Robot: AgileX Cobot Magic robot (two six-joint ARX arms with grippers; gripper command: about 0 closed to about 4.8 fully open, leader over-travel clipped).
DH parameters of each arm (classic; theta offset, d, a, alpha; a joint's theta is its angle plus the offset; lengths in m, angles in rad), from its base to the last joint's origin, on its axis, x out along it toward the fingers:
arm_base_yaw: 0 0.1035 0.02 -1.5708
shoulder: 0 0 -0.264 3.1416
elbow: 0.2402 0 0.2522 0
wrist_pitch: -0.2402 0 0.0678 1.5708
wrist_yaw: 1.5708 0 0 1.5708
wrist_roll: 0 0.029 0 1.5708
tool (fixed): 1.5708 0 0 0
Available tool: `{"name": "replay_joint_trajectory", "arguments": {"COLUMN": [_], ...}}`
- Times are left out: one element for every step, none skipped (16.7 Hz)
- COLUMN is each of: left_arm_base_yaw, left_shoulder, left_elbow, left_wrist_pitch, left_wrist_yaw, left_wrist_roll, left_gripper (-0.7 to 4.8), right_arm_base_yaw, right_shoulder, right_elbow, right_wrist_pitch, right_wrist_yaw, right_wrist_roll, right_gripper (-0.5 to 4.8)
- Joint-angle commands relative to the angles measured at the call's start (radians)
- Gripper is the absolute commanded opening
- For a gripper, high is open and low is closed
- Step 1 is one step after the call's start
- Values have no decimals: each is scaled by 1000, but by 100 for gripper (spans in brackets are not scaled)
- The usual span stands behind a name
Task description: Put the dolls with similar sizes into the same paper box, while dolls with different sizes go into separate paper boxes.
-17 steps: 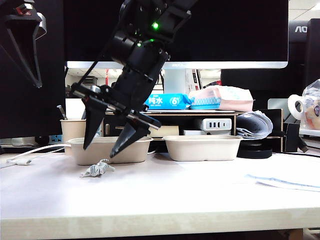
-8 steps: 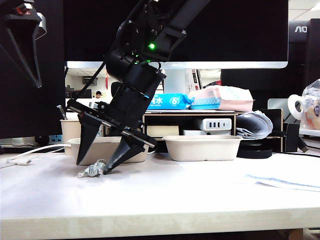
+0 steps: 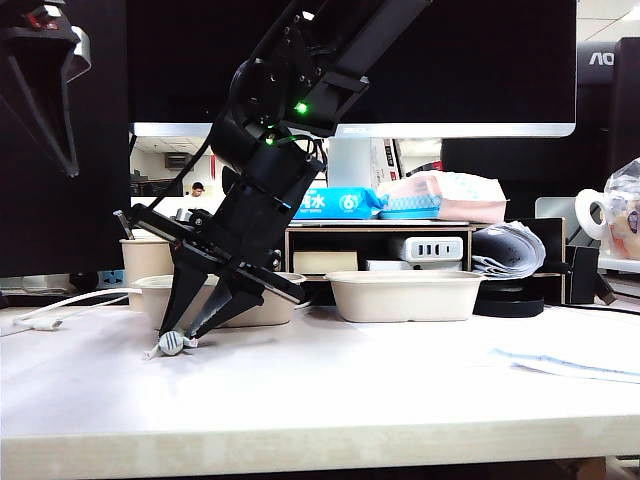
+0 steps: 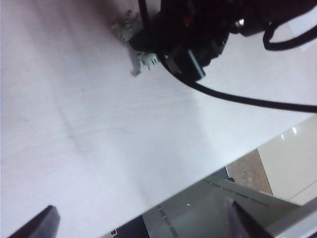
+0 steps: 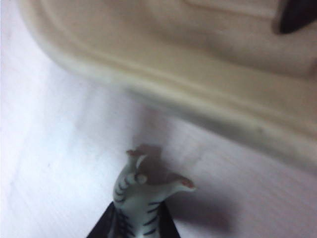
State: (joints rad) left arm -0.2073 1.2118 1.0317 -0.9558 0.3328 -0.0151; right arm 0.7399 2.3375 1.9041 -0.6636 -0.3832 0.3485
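The grey-white striped doll (image 3: 171, 344) lies on the desk (image 3: 400, 380), just in front of the left paper box (image 3: 150, 290) and apart from its wall; the right wrist view shows its striped body (image 5: 136, 198) rising from between two dark fingertips (image 5: 101, 229), with the box's rolled rim (image 5: 163, 84) close beyond. The right gripper (image 3: 180, 338), reaching across to the left side of the exterior view, has its jaws drawn together on the doll at desk level, so the step in hand appears to be the grasp itself. The doll shows no clear gap from the desk; whether the grip is firm cannot be judged. The next move would call for a lift high enough to clear the rim, then a short carry over the chosen box and a release inside. The second paper box (image 3: 405, 295) stands well to the right. The left gripper (image 3: 45, 90) hangs high at the upper left, jaws spread wide and empty; its wrist view catches its two fingertips (image 4: 34, 225) at the frame edge and the right gripper at the doll. Both boxes are seen side-on, so their contents are hidden, and no other doll can be made out. A dark shape (image 5: 297, 15) within the near box is cut off and unidentifiable.
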Motion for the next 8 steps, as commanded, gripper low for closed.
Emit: {"name": "replay_joint_trajectory", "arguments": {"left_arm_base_yaw": [0,0,0,0,0,0,0,0], "left_shoulder": [-14,-14,-14,-14,-14,-14,-14,-14], "left_elbow": [2,2,2,2,2,2,2,2], "left_wrist_pitch": [13,16,15,14,15,15,15,18], "left_wrist_yaw": [1,0,0,0,-1,-8,-15,-20], "left_wrist_roll": [8,8,8,8,8,8,8,8], "left_gripper": [479,479,479,479,479,479,479,479], "right_arm_base_yaw": [2,-10,-12,-17,-22,-27,-36,-50], "right_shoulder": [25,9,-10,-40,-79,-112,-173,-224], "right_elbow": [-6,-4,-4,-4,-4,-4,-4,-4], "right_wrist_pitch": [-124,-116,-100,-84,-71,-64,-63,-65], "right_wrist_yaw": [51,47,48,48,49,53,77,99], "right_wrist_roll": [-74,-73,-76,-85,-92,-97,-113,-121], "right_gripper": [-7,-7,-7,-7,-7,-7,-7,-7]}}
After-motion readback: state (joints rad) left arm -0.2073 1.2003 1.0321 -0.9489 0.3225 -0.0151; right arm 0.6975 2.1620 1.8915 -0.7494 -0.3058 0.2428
